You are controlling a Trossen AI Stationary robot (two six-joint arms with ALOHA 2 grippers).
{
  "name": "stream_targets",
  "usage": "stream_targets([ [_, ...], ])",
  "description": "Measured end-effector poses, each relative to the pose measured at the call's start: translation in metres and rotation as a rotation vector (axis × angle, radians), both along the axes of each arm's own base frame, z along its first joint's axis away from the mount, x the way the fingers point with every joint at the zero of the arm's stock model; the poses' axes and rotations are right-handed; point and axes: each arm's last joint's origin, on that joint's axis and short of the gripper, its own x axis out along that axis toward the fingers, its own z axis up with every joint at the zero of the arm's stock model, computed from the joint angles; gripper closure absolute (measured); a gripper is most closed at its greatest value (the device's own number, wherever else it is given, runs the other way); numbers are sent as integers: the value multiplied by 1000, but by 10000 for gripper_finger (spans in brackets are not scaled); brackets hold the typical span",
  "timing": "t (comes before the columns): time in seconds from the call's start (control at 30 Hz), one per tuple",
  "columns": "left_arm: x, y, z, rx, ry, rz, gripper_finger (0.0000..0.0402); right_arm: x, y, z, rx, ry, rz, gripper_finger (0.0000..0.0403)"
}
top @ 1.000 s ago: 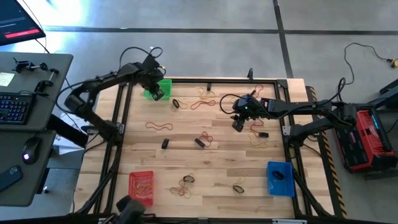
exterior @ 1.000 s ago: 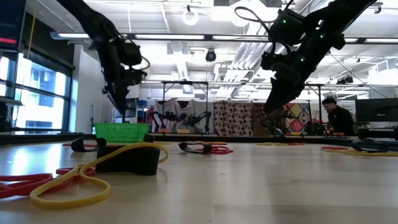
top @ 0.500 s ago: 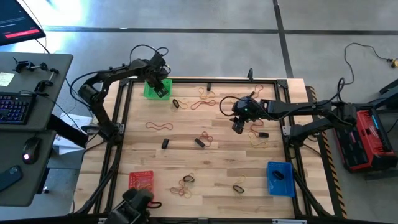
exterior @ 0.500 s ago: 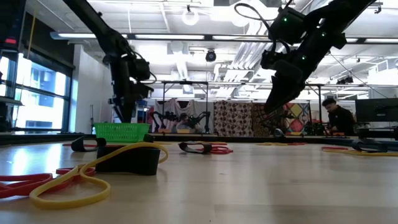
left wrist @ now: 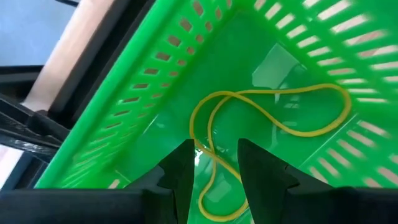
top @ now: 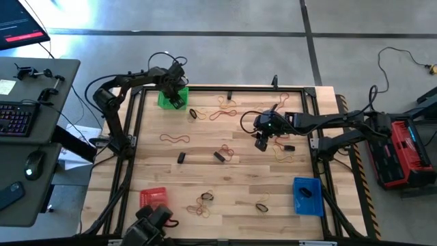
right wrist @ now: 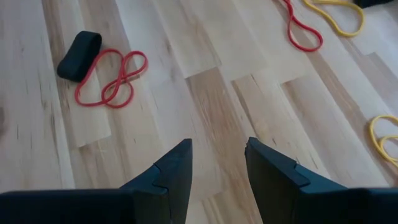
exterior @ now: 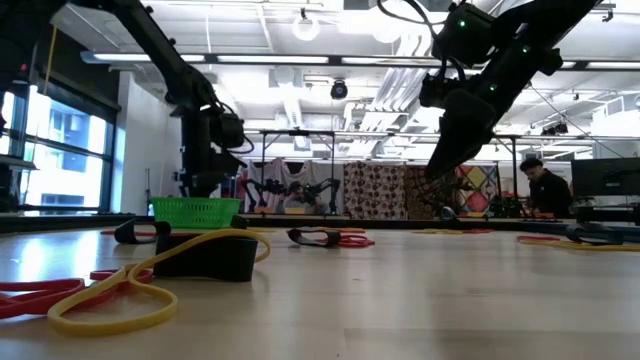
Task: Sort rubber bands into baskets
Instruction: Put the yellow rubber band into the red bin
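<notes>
So the yellow rubber band was lying loose on the floor of the green basket, twisted into a couple of loops, not pinched by anything. The left gripper hung right over it inside the basket with its jaws parted a bit and nothing between them. From overhead that basket sat at the far left corner of the table, with the left gripper over it.

The rest of the bands were scattered over the wood: a red one twisted next to a black band, another red loop touching a yellow one, plus a yellow bit at the picture's edge. The right gripper was up over bare planks near the middle-right of the table, jaws apart, holding nothing.

Red basket was at the near left with bands in it, blue basket at the near right with something dark inside. At table level you could see a yellow band draped over a black one up close, green basket behind. A person was in the room way at the back.
</notes>
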Motion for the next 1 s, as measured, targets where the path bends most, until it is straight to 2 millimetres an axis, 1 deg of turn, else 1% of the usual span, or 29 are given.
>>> stream_targets([
  [0.43, -1, 0, -1, 10, 21, -3, 286, 0, 0, 0, -2, 1, 2, 265],
  [0.7, -1, -3, -1, -47, -7, -12, 286, 0, 0, 0, -2, 1, 2, 265],
  [1.0, -5, 0, -1, -58, -27, 11, 287, 0, 0, 0, -2, 1, 2, 265],
])
